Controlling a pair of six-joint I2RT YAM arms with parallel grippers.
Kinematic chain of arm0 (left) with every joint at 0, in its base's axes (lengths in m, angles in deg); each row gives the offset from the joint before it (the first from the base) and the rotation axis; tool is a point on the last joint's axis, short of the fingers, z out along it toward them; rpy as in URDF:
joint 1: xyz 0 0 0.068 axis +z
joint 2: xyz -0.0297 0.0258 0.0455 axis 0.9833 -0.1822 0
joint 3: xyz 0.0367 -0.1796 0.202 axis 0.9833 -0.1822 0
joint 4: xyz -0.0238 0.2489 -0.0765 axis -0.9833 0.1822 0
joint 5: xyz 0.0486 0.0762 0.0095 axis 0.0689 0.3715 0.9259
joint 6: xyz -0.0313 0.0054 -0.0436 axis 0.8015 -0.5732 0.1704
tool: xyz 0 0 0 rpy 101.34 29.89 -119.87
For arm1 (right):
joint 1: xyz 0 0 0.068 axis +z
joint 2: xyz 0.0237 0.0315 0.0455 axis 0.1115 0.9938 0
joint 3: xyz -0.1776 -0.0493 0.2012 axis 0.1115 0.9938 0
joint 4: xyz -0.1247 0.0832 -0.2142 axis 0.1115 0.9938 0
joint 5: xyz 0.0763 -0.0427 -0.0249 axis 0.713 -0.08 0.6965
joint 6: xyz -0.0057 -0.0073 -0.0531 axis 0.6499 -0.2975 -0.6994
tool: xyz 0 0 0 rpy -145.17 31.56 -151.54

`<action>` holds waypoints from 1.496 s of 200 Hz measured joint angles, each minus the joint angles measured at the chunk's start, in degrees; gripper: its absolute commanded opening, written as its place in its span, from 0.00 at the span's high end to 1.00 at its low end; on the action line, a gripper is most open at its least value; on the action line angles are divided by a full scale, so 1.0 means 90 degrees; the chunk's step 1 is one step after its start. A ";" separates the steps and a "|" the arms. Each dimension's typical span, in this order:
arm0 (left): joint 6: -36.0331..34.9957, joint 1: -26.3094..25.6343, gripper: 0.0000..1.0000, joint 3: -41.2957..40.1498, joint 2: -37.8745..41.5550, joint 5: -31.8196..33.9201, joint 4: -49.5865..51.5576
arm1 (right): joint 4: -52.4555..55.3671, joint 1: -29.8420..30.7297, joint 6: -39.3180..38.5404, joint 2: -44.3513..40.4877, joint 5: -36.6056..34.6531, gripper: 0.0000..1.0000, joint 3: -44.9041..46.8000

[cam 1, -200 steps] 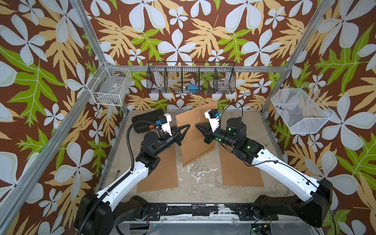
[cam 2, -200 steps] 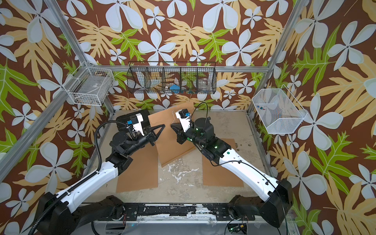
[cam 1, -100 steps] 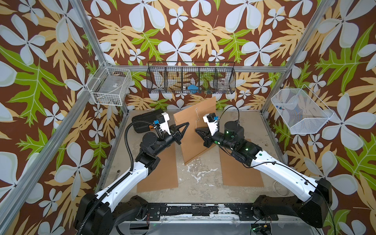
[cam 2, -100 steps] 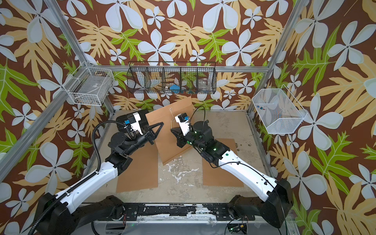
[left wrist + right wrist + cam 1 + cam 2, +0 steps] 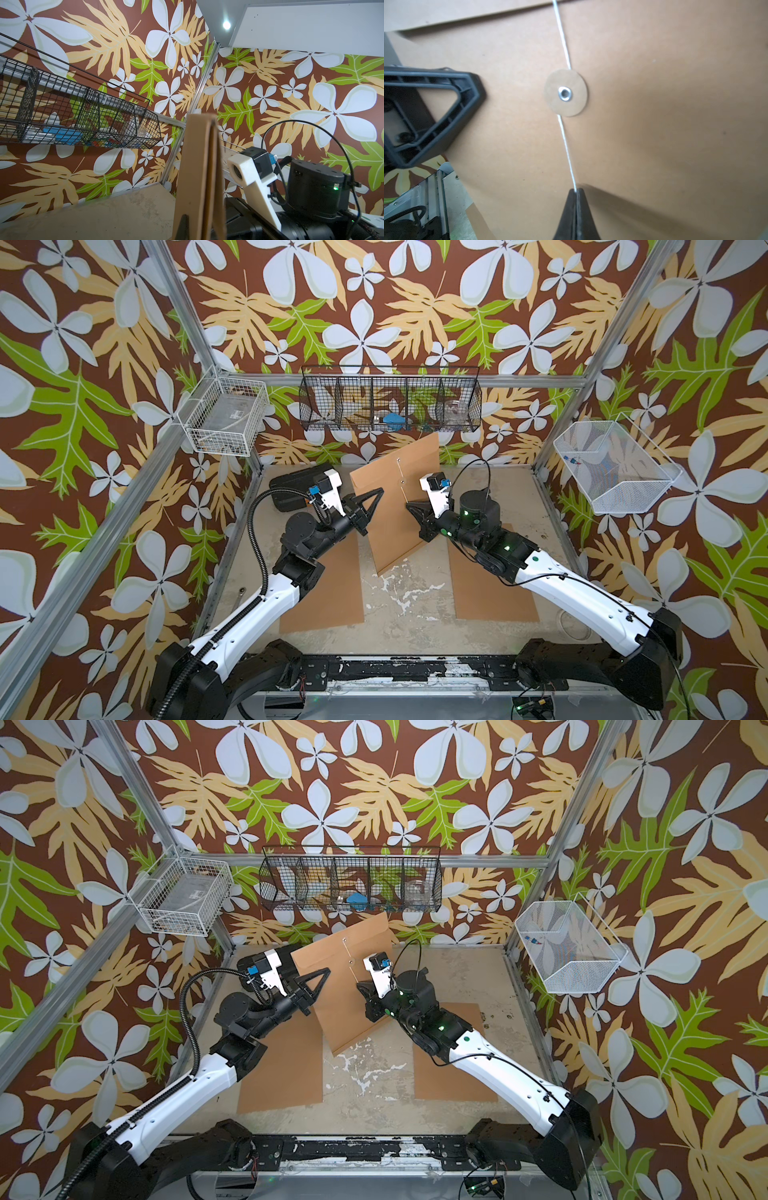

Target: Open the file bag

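Observation:
The file bag [image 5: 392,506] is a brown kraft envelope that is held tilted in the air over mid-table, seen in both top views [image 5: 343,986]. My left gripper [image 5: 377,494] is shut on its left edge; in the left wrist view the bag's edge [image 5: 199,166] rises between the jaws of that gripper [image 5: 200,230]. A white string [image 5: 564,135] runs past the round paper button [image 5: 565,92]. My right gripper [image 5: 576,191] is shut on this string just below the button, close to the bag's face [image 5: 409,506].
Two more brown envelopes lie flat on the table, one at the left [image 5: 328,585] and one at the right [image 5: 490,585]. A black case [image 5: 291,489] sits at the back left. Wire baskets hang on the walls: black [image 5: 390,400], white left [image 5: 224,418], white right [image 5: 615,466].
The file bag has been raised and is held more upright, its top corner higher than a second ago. My left gripper rose with it, my right gripper went down, and both stayed shut.

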 measured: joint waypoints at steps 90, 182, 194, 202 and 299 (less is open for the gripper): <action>-0.0083 -0.0002 1.00 -0.0005 0.0206 0.0083 0.0238 | 0.0041 -0.0104 -0.0002 -0.0022 -0.0406 1.00 0.0041; -0.0177 -0.0002 1.00 -0.0155 0.0318 0.0087 0.0318 | 0.0306 -0.0532 -0.0061 -0.0041 -0.0464 1.00 -0.0311; -0.0192 -0.0002 1.00 -0.0168 0.0316 0.0080 0.0323 | 0.0379 -0.0554 -0.0148 -0.0029 -0.0483 1.00 -0.0459; -0.0211 -0.0002 1.00 -0.0172 0.0304 0.0039 0.0321 | 0.0391 -0.0556 -0.0158 -0.0012 -0.0486 1.00 -0.0563; -0.0260 -0.0002 1.00 -0.0168 -0.0029 -0.0437 0.0335 | 0.0607 -0.0554 -0.0376 0.0282 0.0063 1.00 -0.1328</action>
